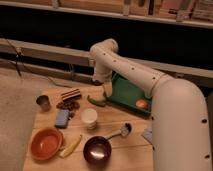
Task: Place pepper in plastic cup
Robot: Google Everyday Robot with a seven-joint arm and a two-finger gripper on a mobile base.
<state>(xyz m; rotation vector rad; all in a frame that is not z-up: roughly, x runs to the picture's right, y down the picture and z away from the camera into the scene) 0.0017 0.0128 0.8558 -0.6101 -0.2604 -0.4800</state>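
The pepper (pixel 96 101) is small, dark green and curved. It lies on the wooden table just left of the green tray. The plastic cup (pixel 89 118) is plain white and stands upright a little in front of the pepper, near the table's middle. My gripper (pixel 106 90) hangs from the white arm, pointing down, just above and slightly right of the pepper's far end. The pepper rests on the table.
A green tray (pixel 125 90) holding a round orange item (pixel 142 104) sits at the back right. A grey metal cup (pixel 43 103), a brown bar (pixel 71 94), a blue item (pixel 62 118), an orange bowl (pixel 46 142), a yellow curved item (pixel 71 146), a dark bowl (pixel 97 150) and a metal scoop (pixel 121 131) are spread over the table.
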